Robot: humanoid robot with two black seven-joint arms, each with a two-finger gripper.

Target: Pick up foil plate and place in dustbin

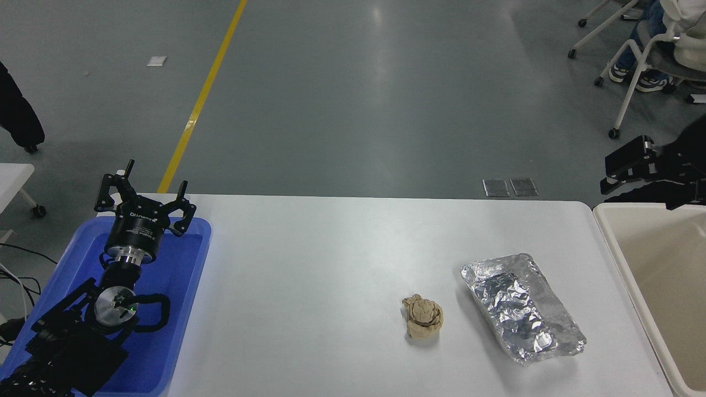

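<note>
Your foil plate [523, 307] sits flat on the bench [331, 264] beside the dustbin [656, 275], well below and apart from the right gripper [609, 176], whose fingers look spread and empty over the dustbin's far rim.

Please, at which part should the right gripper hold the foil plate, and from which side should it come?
Probably the raised rim of the foil plate on its long right edge, the side nearest the right gripper and the dustbin. The plate lies flat and is wide, so the jaws would likely pinch that thin rim from above, away from the paper ball on its left.
</note>
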